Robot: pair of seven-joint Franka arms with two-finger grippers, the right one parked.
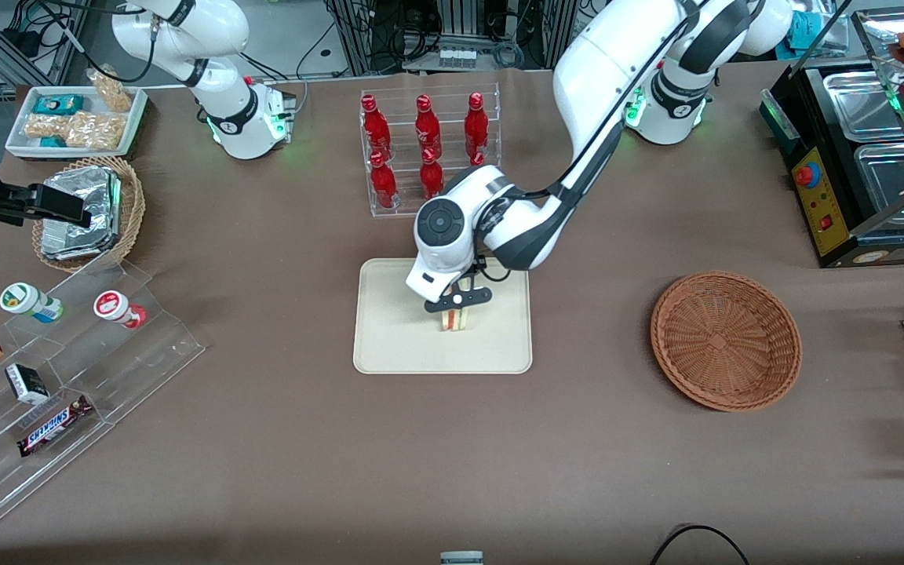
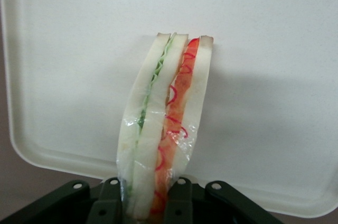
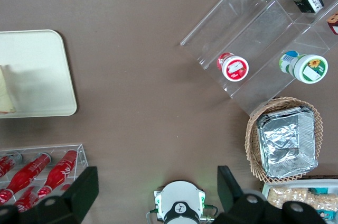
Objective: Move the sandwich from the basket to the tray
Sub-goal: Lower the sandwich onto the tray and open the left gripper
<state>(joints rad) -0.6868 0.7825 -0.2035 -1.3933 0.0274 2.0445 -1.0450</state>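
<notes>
The clear-wrapped sandwich [image 1: 456,319] [image 2: 166,123], white bread with green and red-orange layers, stands on edge over the middle of the cream tray [image 1: 389,345] [image 2: 68,49]; whether it touches the tray surface I cannot tell. My gripper [image 1: 457,308] [image 2: 145,211] is directly above it, shut on the sandwich, with a black finger [image 2: 104,203] pressing each bread face. The round reddish-brown wicker basket [image 1: 725,339] sits empty toward the working arm's end of the table, well apart from the tray. An edge of the sandwich [image 3: 5,97] also shows on the tray [image 3: 37,71] in the right wrist view.
A clear rack of red bottles [image 1: 425,149] stands just farther from the front camera than the tray. Toward the parked arm's end are a tan basket of foil packets [image 1: 83,212], a stepped acrylic snack shelf [image 1: 67,369] and a white snack tray [image 1: 75,118]. A black food warmer [image 1: 860,157] stands past the basket.
</notes>
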